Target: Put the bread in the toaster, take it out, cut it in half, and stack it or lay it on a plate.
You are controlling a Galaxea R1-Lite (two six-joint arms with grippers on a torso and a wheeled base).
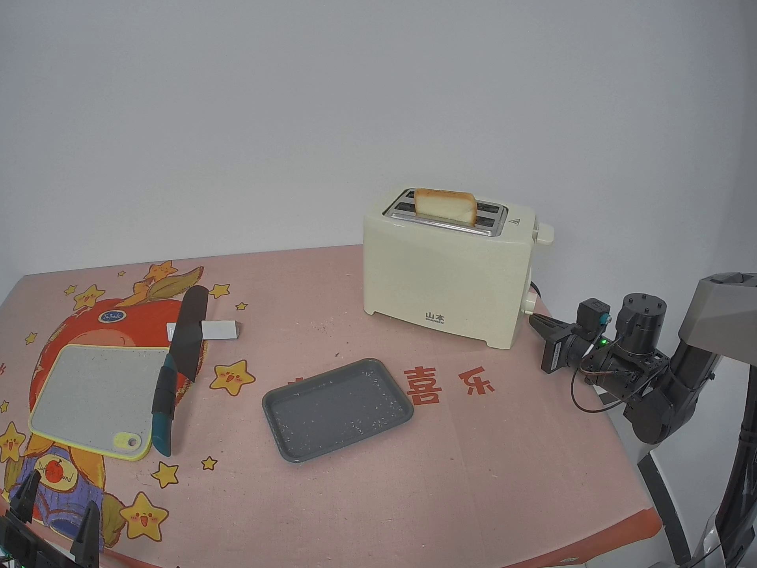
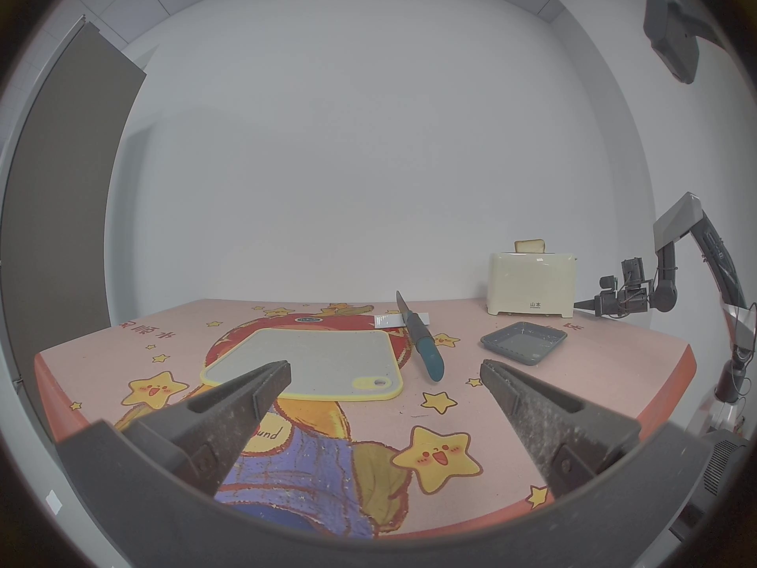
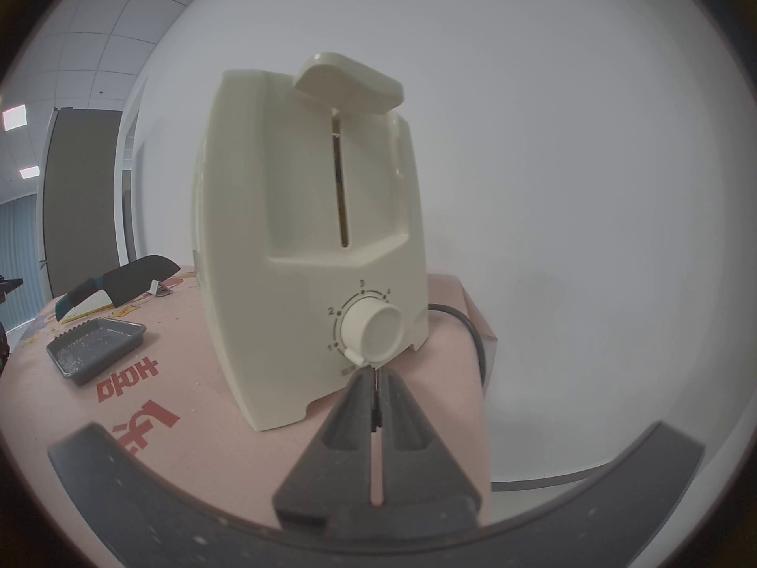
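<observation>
Overhead first: shows one cream toaster (image 1: 445,278) at the far side of the table (image 1: 489,451), with one bread slice (image 1: 446,205) standing tall out of one of its two slots and the lever (image 1: 543,234) at the top of its travel; by judgement, nothing pressed down right now. Puts the right gripper (image 1: 535,321) low beside the toaster's lever end, jaws pressed together on nothing, likely kept so to act as a blunt tip for pushing a control. Finds one grey tray (image 1: 339,404) in front of the toaster, bare, apparently the plate for the halves. Finds one cutting board (image 1: 91,400) well to the left, with one knife (image 1: 175,364) laid along its right edge, handle toward the robot, handy for the cut, and one small white card (image 1: 211,330) by the blade. Catches the left gripper (image 1: 57,518) at the near left corner, well apart from all of it.

From the left wrist: shows the left gripper (image 2: 382,372) with jaws wide apart, holding nothing, facing the cutting board (image 2: 315,360), knife (image 2: 422,341), tray (image 2: 524,341) and, far off, toaster (image 2: 531,282) with the bread slice (image 2: 530,245) poking up.

From the right wrist: looks at the toaster's (image 3: 300,262) end, the right gripper (image 3: 374,376) just under the one dial (image 3: 371,333), possibly touching it, hard to say. Shows the lever (image 3: 347,82) high above and one cord (image 3: 461,329) trailing off behind.
</observation>
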